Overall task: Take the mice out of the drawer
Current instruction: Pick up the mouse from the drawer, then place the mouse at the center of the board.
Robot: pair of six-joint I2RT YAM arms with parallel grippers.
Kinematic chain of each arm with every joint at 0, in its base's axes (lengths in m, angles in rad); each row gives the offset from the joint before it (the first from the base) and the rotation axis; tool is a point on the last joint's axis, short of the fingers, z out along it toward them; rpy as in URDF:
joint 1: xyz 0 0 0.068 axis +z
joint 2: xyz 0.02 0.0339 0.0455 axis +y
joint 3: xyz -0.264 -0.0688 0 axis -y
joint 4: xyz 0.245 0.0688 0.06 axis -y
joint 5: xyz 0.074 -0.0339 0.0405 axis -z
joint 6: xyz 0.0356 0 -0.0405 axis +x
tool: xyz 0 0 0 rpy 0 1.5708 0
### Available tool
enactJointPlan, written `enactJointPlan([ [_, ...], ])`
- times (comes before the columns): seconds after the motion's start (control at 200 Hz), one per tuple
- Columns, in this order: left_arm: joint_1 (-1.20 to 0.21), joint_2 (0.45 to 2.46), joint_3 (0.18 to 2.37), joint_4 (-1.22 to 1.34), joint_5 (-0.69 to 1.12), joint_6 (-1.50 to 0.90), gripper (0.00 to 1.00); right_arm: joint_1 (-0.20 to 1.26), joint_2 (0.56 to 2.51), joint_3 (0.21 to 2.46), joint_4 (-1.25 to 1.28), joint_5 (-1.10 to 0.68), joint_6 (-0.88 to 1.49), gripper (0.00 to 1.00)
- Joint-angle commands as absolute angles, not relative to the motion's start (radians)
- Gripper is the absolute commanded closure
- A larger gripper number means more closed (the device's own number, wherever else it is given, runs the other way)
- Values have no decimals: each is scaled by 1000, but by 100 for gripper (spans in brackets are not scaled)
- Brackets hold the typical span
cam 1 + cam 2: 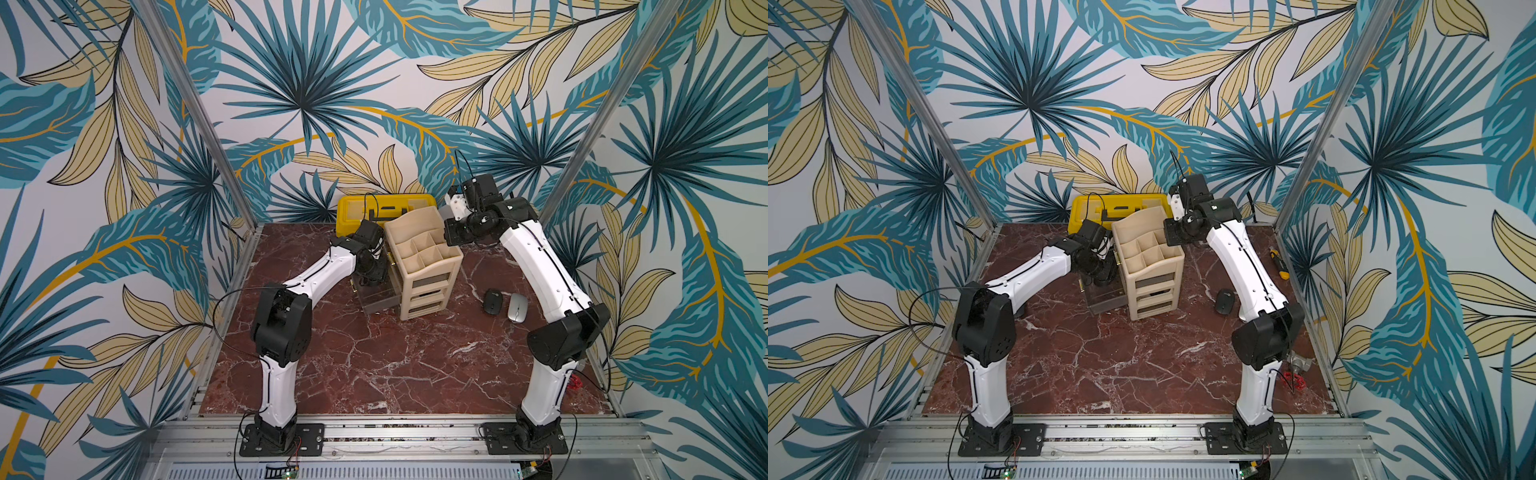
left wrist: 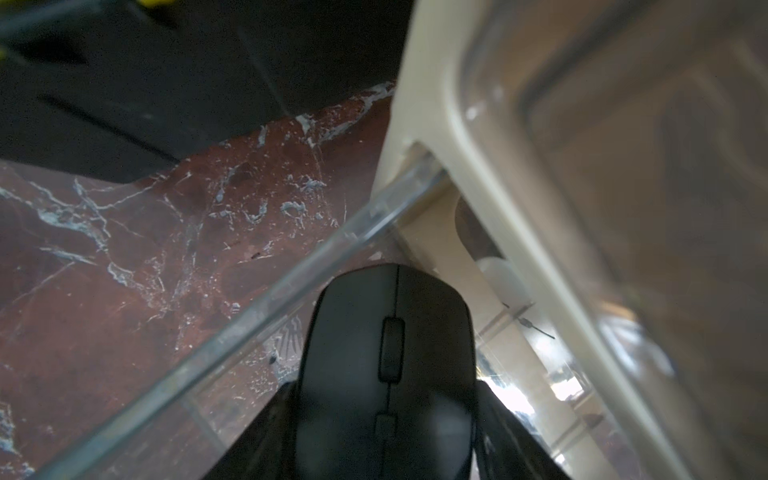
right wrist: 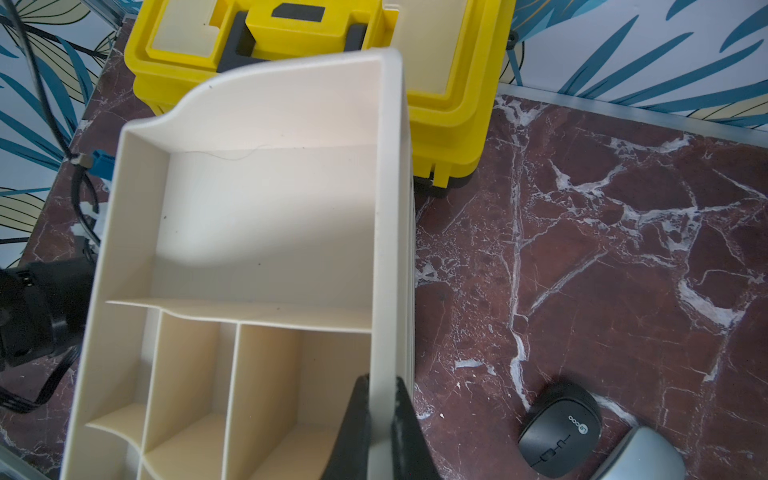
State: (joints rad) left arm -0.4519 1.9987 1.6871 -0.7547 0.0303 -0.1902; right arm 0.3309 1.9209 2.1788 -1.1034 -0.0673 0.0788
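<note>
Because the black mouse (image 2: 386,332) looks light, stiff and slick, we are straddling its sides with the left gripper (image 2: 386,386), squeeze unclear; the right gripper (image 3: 381,380) is pinching the organizer (image 3: 249,208) wall.

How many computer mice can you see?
3. A black mouse and a silver mouse lie side by side on the table. A second black mouse sits in the clear drawer, between the left gripper's fingers. More may hide in the other drawers.
</note>
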Motion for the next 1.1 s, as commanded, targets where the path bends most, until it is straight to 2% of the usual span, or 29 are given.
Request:
enactJointPlan([
  [0.0, -461, 2080, 1631, -795, -25, -253, 46, 341, 1991, 2147, -1193, -52, 37, 100],
  [0.145, -462, 2040, 1597, -761, -51, -299, 62, 342, 1988, 2146, -1191, -53, 35, 100],
  [0.341, -462, 1968, 1593, -795, -145, -328, 75, 341, 1996, 2151, -1187, -59, 35, 100],
  [0.776, -449, 1698, 1761, -1043, -152, -273, 76, 342, 2007, 2162, -1190, -60, 35, 100],
  [0.971, -360, 1556, 1795, -1129, -198, -230, 74, 342, 2007, 2153, -1183, -71, 42, 100],
  [1.097, -278, 1463, 1713, -1119, -193, -213, 73, 342, 1998, 2137, -1174, -70, 41, 100],
])
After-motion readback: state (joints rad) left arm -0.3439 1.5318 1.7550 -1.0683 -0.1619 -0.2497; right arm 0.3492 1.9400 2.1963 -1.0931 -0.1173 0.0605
